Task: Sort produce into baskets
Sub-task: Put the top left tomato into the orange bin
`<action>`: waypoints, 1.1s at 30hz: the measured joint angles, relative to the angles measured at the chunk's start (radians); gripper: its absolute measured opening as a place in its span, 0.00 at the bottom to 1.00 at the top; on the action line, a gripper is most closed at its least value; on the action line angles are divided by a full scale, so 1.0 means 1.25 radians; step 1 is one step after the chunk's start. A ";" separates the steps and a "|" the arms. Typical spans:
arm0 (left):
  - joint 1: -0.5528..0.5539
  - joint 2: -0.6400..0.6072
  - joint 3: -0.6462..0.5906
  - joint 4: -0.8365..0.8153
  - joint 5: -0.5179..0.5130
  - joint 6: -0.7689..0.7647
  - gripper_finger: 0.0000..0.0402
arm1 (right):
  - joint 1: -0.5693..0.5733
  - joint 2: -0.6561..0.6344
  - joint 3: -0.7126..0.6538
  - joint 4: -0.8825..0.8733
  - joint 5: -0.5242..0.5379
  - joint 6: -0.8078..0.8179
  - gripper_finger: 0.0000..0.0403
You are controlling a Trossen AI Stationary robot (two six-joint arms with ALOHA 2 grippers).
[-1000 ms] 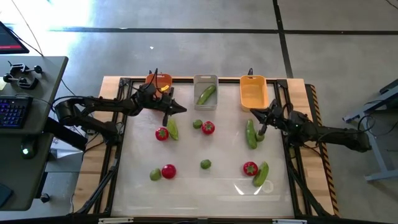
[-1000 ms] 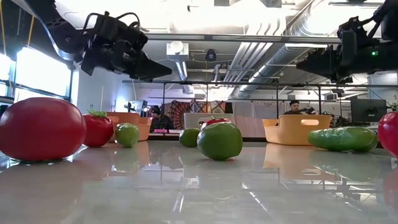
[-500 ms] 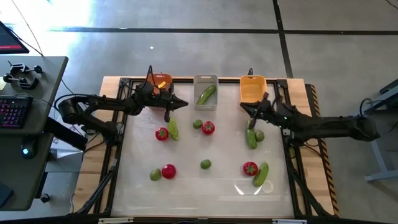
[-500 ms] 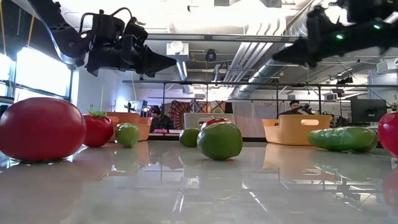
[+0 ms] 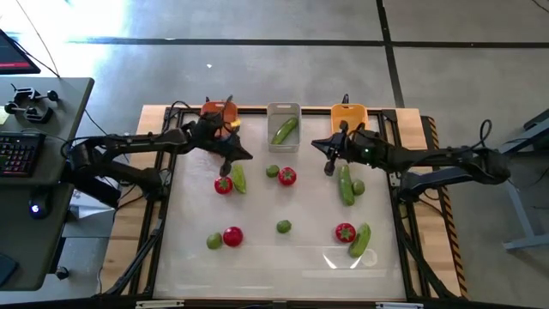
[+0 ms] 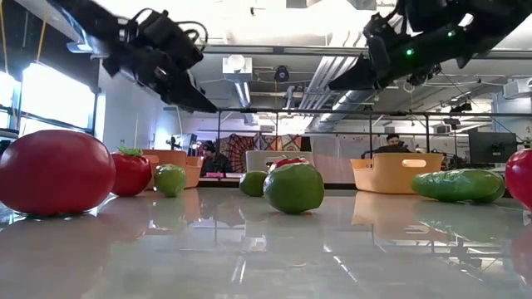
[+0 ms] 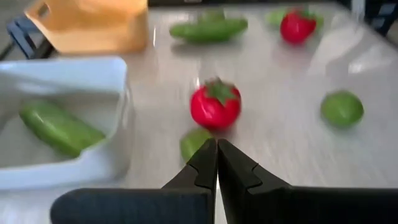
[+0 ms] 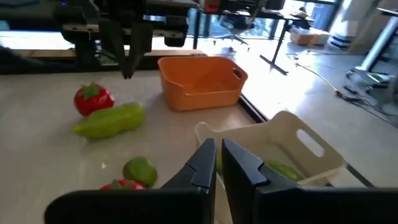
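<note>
Three baskets stand along the far edge: orange-red (image 5: 219,111), pale grey (image 5: 284,123) with a cucumber (image 5: 285,130) lying inside, and yellow-orange (image 5: 349,120). Tomatoes (image 5: 223,184) (image 5: 286,176), limes (image 5: 272,171) (image 5: 283,227) and cucumbers (image 5: 238,178) (image 5: 346,184) lie on the table. My left gripper (image 5: 230,160) (image 7: 217,163) is shut and empty, in the air just in front of the orange-red basket, above a tomato and a cucumber. My right gripper (image 5: 328,166) (image 8: 218,163) is shut and empty, in the air between the grey and yellow-orange baskets.
Toward the near edge lie a lime, a tomato (image 5: 232,235), a lime (image 5: 214,242), a tomato (image 5: 345,232) and a cucumber (image 5: 359,239). Another lime (image 5: 358,186) lies beside the right cucumber. The table's near middle is bare. People sit in the room behind the table (image 6: 393,143).
My right gripper has moved from above the right cucumber and lime toward the table's left and far edge, to the gap between the grey and yellow-orange baskets. My left gripper has tipped its fingers downward while staying near the orange-red basket. No produce has moved.
</note>
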State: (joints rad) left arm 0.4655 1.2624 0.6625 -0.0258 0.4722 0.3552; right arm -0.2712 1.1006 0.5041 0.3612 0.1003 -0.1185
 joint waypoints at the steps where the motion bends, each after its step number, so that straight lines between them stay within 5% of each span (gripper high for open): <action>1: -0.022 -0.011 0.014 -0.046 -0.031 0.003 0.00 | -0.004 0.006 0.000 0.002 -0.004 -0.010 0.04; 11: -0.251 -0.055 0.131 -0.348 -0.365 -0.157 0.05 | -0.019 0.012 0.000 0.000 -0.005 -0.052 0.04; 21: -0.440 -0.054 0.195 -0.631 -0.457 -0.430 0.30 | -0.018 0.012 0.000 -0.038 -0.007 -0.014 0.04; 33: -0.433 0.008 0.196 -0.714 -0.537 -0.571 0.71 | -0.018 0.012 0.000 -0.040 -0.025 -0.010 0.04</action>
State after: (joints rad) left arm -0.0757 1.2722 0.9070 -0.9183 -0.1987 -0.3581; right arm -0.2935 1.1152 0.5041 0.3111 0.0685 -0.1314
